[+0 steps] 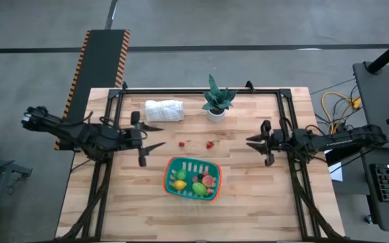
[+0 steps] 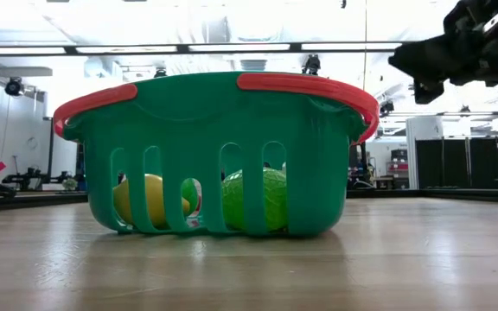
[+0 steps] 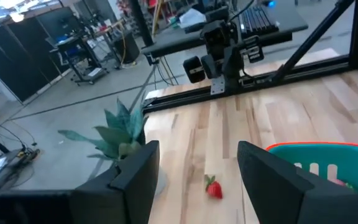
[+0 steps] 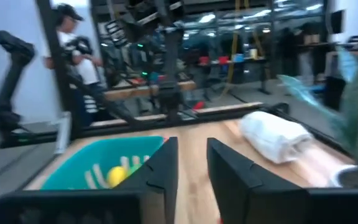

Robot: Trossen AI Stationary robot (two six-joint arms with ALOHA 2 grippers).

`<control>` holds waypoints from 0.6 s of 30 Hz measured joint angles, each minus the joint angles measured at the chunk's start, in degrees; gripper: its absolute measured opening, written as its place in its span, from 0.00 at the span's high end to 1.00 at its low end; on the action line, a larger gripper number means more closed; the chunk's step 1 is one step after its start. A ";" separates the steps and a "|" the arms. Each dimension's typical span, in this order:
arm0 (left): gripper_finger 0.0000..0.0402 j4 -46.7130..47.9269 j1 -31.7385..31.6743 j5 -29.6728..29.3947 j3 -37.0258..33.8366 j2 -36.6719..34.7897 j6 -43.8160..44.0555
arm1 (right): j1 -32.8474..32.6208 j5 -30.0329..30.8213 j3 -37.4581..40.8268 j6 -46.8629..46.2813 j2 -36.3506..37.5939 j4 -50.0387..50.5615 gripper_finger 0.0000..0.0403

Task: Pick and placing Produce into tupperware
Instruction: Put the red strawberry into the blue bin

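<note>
- High view: the tupperware (image 1: 192, 177), a teal basket with an orange-red rim, sits on the wooden table (image 1: 248, 202) toward the near edge, about midway between the arms.
- Inside it lie a yellow piece (image 1: 179, 183), a green piece (image 1: 200, 188) and a pink-orange piece (image 1: 209, 180).
- Two small red pieces lie on the bare wood beyond the tupperware: one (image 1: 182, 144) to the left and a toy strawberry (image 1: 210, 144) to the right, apart from each other.
- The left gripper (image 1: 155, 136) hovers left of the red pieces, its fingers spread wide and empty.
- The right gripper (image 1: 250, 141) hangs right of the strawberry, fingers nearly together, holding nothing.
- A rolled white cloth (image 1: 164, 110) and a potted green plant (image 1: 217, 100) stand near the far edge.
- Low view: the tupperware (image 2: 214, 155) fills the middle, resting flat on the table; through its slots show the yellow piece (image 2: 150, 200) and the green piece (image 2: 253, 199).
- A dark gripper hangs in the upper right corner, clear of the basket; which arm it belongs to I cannot tell here.
- Left wrist view: the two dark fingers (image 3: 138, 171) stand wide apart, with the strawberry (image 3: 214, 188) on the wood between them and farther off.
- The plant's leaves (image 3: 118, 134) show on one side, the tupperware rim (image 3: 322, 148) on the other, and the right arm (image 3: 222, 53) faces across the table.
- Right wrist view: the fingers (image 4: 160, 171) leave a narrow gap.
- Beyond them are the tupperware (image 4: 95, 165) with the yellow piece (image 4: 118, 176) inside and the white cloth (image 4: 275, 138).
- A person (image 4: 76, 53) stands in the room behind.
</note>
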State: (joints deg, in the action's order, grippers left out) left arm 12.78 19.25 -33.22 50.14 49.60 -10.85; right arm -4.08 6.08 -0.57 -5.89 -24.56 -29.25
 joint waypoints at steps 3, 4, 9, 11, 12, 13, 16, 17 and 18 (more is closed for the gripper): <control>0.50 -4.82 0.00 -0.01 -6.05 -3.88 0.00 | 0.00 2.47 -1.98 0.05 -0.66 3.16 0.71; 0.50 -6.50 0.00 -0.05 -7.58 -5.02 -0.03 | 0.00 3.20 -3.28 -0.24 -1.29 4.72 0.66; 0.50 -12.87 0.00 -1.62 -12.61 -9.07 -2.81 | 0.08 10.04 -11.95 3.06 -7.78 13.74 0.40; 0.50 -14.39 0.00 -2.79 -13.91 -10.09 -4.87 | 0.31 15.42 -15.44 5.84 -11.80 14.79 0.32; 0.50 -14.57 0.00 -3.31 -14.15 -10.45 -5.89 | 0.59 17.86 -17.07 7.45 -13.89 15.23 0.28; 0.50 -14.59 0.00 -3.63 -14.21 -10.68 -6.28 | 0.92 19.44 -18.54 8.58 -16.13 15.72 0.26; 0.50 -14.79 -0.02 -4.94 -14.22 -10.75 -6.47 | 2.78 19.58 -22.42 10.44 -23.08 16.69 0.22; 0.50 -14.83 -0.02 -4.95 -14.22 -10.69 -6.41 | 3.41 19.18 -23.50 10.47 -25.58 16.70 0.21; 0.50 -14.84 -0.02 -4.98 -14.22 -10.60 -6.19 | 3.92 19.05 -24.41 10.45 -27.97 16.65 0.21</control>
State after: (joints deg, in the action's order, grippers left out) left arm -2.05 19.22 -38.20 35.92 39.00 -17.04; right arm -0.16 25.13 -24.97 4.56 -52.53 -12.60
